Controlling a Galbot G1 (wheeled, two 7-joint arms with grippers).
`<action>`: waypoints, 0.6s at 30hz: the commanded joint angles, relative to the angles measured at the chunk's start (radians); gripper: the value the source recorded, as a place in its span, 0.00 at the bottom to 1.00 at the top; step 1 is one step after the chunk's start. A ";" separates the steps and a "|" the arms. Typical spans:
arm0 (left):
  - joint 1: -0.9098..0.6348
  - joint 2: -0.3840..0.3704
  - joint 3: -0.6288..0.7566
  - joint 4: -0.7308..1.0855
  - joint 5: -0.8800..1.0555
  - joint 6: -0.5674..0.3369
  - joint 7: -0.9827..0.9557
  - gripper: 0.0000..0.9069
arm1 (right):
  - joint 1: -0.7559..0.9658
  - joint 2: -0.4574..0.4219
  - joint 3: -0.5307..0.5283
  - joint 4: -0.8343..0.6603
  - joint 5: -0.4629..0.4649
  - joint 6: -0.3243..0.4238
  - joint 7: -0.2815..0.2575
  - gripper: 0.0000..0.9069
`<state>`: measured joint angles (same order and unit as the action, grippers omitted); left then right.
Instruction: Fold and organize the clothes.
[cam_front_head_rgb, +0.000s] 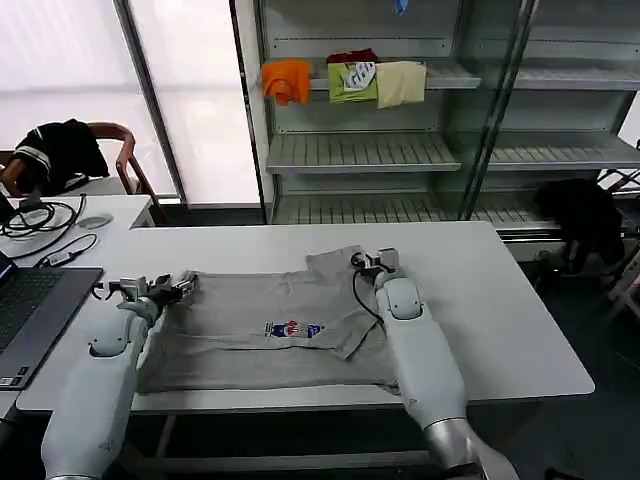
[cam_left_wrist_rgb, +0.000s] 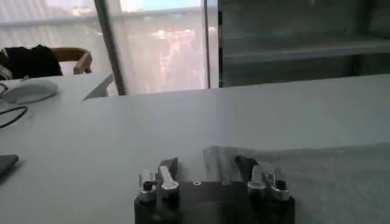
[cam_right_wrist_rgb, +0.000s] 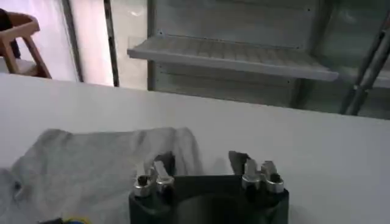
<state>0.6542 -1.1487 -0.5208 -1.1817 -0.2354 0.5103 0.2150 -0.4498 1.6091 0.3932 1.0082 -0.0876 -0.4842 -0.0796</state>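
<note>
Here, grey T-shirt (cam_front_head_rgb: 270, 330) flat on white table (cam_front_head_rgb: 520, 330) before metal shelves (cam_front_head_rgb: 400, 150).

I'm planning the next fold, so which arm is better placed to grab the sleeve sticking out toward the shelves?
Probably the right. The right gripper sits open at that far sleeve of the grey T-shirt, while the left gripper, also open, sits at the shirt's opposite edge, farther away.

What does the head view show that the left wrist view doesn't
Only the head view: the right end effector open at a sleeve of the grey T-shirt, its chest print, the laptop, and folded garments on the shelf. Both: a computer mouse on the neighbouring desk, the open left end effector at the shirt's edge, the white table, and the chair.
</note>
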 joint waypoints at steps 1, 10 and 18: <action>-0.016 0.002 0.007 0.048 0.019 0.002 0.011 0.01 | -0.009 0.049 -0.004 -0.007 -0.025 -0.021 -0.082 0.00; 0.007 0.004 0.001 0.018 -0.035 0.012 0.025 0.00 | -0.022 0.049 0.001 0.029 0.077 0.045 -0.111 0.00; 0.018 0.004 -0.010 -0.019 -0.117 -0.098 0.011 0.00 | -0.060 0.049 -0.003 0.084 0.145 0.279 -0.062 0.00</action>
<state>0.6715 -1.1452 -0.5309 -1.1896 -0.2970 0.4972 0.2278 -0.4895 1.6093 0.3949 1.0474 -0.0142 -0.3907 -0.1583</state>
